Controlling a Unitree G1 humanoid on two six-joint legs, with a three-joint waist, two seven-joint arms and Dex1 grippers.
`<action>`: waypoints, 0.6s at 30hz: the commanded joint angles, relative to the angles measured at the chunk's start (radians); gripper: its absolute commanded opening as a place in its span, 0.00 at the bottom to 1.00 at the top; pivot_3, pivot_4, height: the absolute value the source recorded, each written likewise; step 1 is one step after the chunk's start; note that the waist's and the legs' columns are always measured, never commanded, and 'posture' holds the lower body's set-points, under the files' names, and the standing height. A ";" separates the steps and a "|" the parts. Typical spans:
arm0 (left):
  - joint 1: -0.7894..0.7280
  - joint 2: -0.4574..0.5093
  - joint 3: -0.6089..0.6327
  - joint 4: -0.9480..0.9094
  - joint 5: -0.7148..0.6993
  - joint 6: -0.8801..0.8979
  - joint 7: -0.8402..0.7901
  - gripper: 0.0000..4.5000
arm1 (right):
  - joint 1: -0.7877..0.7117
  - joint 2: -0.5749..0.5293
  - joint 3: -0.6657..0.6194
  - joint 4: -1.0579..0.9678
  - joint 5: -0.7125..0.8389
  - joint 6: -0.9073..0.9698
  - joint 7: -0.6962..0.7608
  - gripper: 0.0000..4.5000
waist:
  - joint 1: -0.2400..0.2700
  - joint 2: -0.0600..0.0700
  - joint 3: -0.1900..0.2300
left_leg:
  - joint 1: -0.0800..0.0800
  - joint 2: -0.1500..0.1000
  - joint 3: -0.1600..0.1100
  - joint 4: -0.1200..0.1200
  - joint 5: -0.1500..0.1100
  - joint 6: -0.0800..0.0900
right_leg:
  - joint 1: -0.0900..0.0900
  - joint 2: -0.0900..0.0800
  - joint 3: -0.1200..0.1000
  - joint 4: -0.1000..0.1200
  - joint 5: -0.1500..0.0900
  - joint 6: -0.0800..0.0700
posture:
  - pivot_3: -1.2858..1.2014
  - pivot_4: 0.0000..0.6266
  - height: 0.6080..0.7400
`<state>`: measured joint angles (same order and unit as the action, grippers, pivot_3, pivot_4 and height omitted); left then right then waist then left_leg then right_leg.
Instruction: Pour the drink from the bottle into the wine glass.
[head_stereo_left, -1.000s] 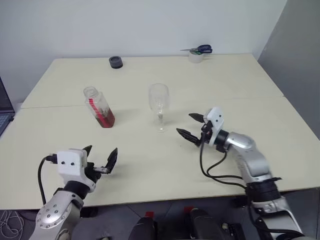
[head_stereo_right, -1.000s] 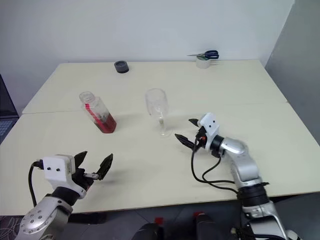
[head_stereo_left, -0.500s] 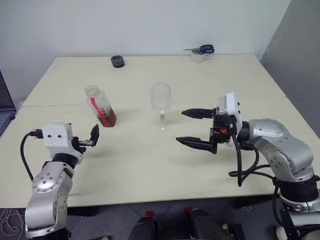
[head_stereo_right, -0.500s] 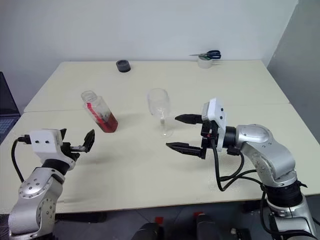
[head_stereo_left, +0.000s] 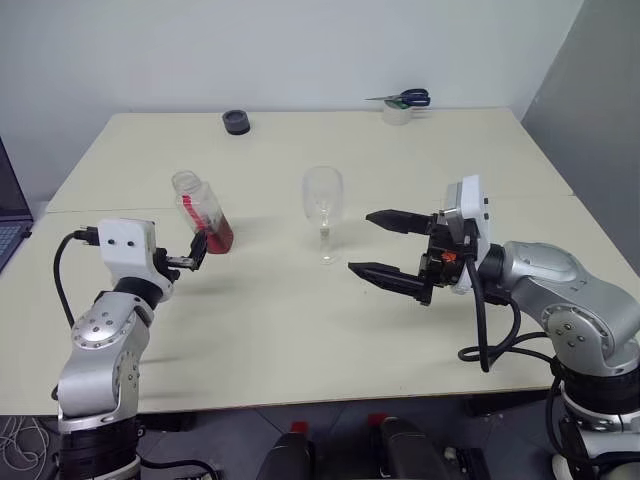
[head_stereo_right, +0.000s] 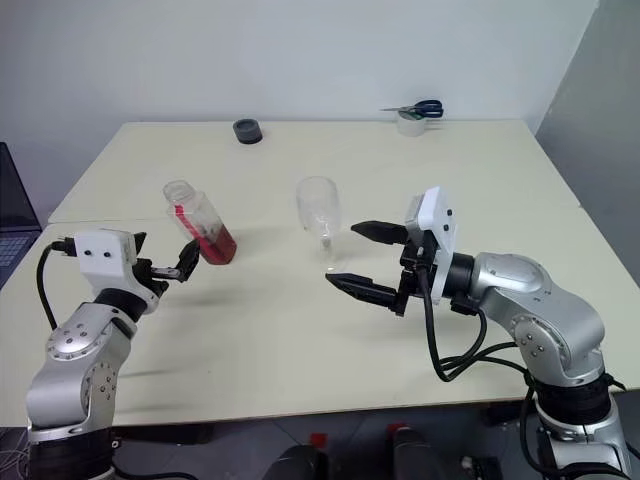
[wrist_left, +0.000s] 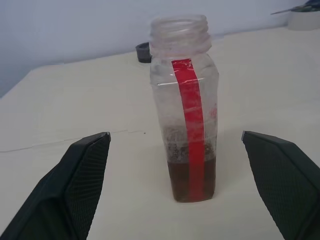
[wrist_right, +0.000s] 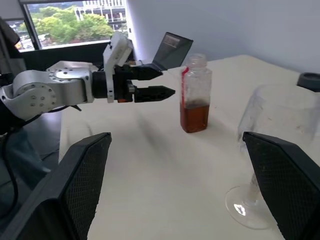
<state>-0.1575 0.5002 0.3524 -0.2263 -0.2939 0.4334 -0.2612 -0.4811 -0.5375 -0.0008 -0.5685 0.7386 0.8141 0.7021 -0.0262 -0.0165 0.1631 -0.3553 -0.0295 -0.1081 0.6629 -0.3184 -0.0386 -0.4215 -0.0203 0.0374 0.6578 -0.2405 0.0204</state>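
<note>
The bottle (head_stereo_left: 203, 212) stands uncapped on the table (head_stereo_left: 300, 310), a little drink (wrist_left: 192, 179) at its bottom, and the wine glass (head_stereo_left: 322, 210) is near it. At the far edge lie a dark cap (head_stereo_left: 236, 122), tape roll (head_stereo_left: 395, 113) and scissors (head_stereo_left: 405, 98). The left gripper (head_stereo_left: 195, 250) has its fingers spread just before the bottle. The right gripper (head_stereo_left: 385, 245), also spread, is beside the glass. Bare tabletop lies between them.

- Left arm (head_stereo_left: 100, 345): rounded silver-grey metal shell segments, with a round joint disc carrying small dark screw holes.
- White boxy camera housing (head_stereo_left: 125, 246) on the left wrist; a black cable (head_stereo_left: 60, 285) loops from it.
- Left gripper (head_stereo_left: 196, 252): 2 black textured tapered fingers.
- Right arm (head_stereo_left: 570, 310): glossy silver-grey, black cables (head_stereo_left: 490, 335) alongside.
- Right gripper (head_stereo_left: 385, 245): 2 long black pointed fingers, white wrist block (head_stereo_left: 468, 215), small red detail.
</note>
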 joint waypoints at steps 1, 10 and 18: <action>-0.028 0.016 -0.012 0.018 0.005 -0.020 -0.031 1.00 | 0.012 -0.003 -0.031 -0.059 0.038 0.000 -0.027 1.00 | 0.000 0.000 0.000 | 0.000 0.000 0.000 0.000 0.000 0.000 | 0.000 0.000 0.000 0.000 0.000 0.000 | 0.52 0.24 1.00; -0.077 0.016 -0.049 0.118 0.031 -0.061 -0.055 1.00 | 0.027 -0.008 -0.034 -0.087 0.065 0.007 -0.083 1.00 | 0.000 0.000 0.000 | 0.000 0.000 0.000 0.000 0.000 0.000 | 0.000 0.000 0.000 0.000 0.000 0.000 | 0.52 0.24 1.00; -0.123 0.024 -0.040 0.216 0.047 -0.113 -0.067 1.00 | 0.033 -0.012 -0.037 -0.106 0.096 0.018 -0.120 1.00 | 0.000 0.000 0.000 | 0.000 0.000 0.000 0.000 0.000 0.000 | 0.000 0.000 0.000 0.000 0.000 0.000 | 0.52 0.24 1.00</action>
<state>-0.2622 0.5041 0.2981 -0.0121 -0.2556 0.3542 -0.3205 -0.4423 -0.5426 -0.0138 -0.6346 0.8130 0.8379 0.5887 -0.0265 -0.0165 0.1630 -0.3558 -0.0295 -0.1086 0.6630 -0.3184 -0.0387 -0.4219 -0.0204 0.0370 0.6578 -0.2404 0.0204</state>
